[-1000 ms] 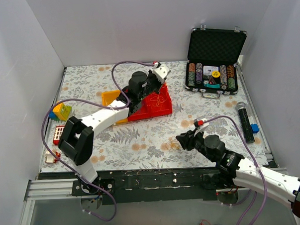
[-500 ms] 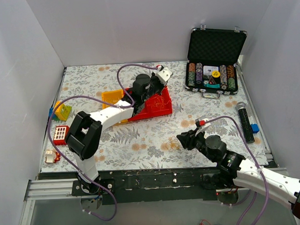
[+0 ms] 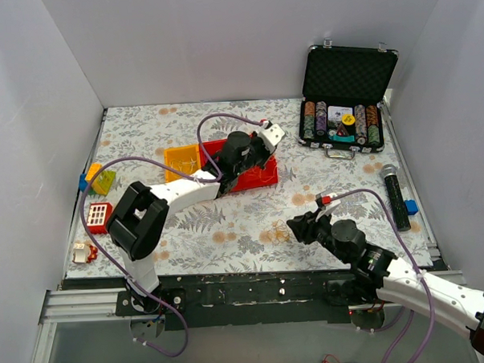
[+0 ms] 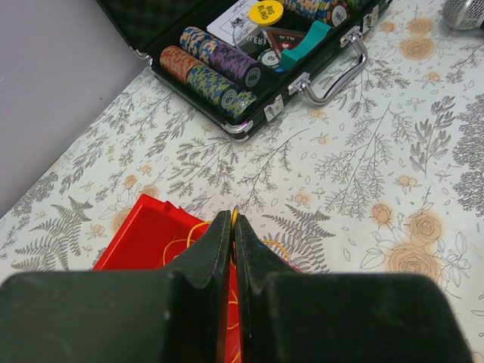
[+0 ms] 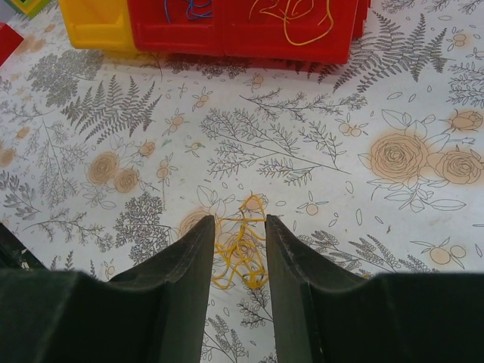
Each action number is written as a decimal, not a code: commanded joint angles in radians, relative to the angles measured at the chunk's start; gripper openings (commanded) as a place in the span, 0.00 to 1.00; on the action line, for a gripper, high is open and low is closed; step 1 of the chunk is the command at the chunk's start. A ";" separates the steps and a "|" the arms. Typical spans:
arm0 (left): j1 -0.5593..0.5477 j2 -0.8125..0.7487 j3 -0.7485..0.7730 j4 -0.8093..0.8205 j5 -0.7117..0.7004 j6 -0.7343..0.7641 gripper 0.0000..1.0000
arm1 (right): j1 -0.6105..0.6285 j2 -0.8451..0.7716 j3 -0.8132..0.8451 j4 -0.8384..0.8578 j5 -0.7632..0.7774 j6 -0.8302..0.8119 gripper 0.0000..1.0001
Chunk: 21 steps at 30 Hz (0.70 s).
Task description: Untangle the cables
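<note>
My left gripper (image 4: pixel 234 221) is shut on a thin yellow-orange cable (image 4: pixel 235 214) above the right end of a red bin (image 4: pixel 147 231); more yellow loops lie in the bin. In the top view this gripper (image 3: pixel 255 158) hangs over the red bin (image 3: pixel 262 177). My right gripper (image 5: pixel 238 225) is open, low over the table, its fingers either side of a small tangle of yellow cables (image 5: pixel 243 246). In the top view this gripper (image 3: pixel 293 226) is just right of the tangle (image 3: pixel 278 233). Blue (image 5: pixel 189 9) and yellow (image 5: pixel 302 19) cables lie in the red bin.
A yellow bin (image 3: pixel 181 160) adjoins the red one on its left. An open poker chip case (image 3: pixel 341 122) stands at the back right. A black microphone (image 3: pixel 396 196) lies at the right edge. Toy blocks (image 3: pixel 97 180) and a red block (image 3: pixel 98 214) lie at the left.
My left gripper has moved down over the red bin, and the bin, tipped up before, now lies flatter. My right gripper has barely moved.
</note>
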 commanded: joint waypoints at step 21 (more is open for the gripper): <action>0.062 0.215 0.109 -0.044 -0.214 0.361 0.01 | -0.003 -0.006 0.019 -0.018 0.044 0.001 0.41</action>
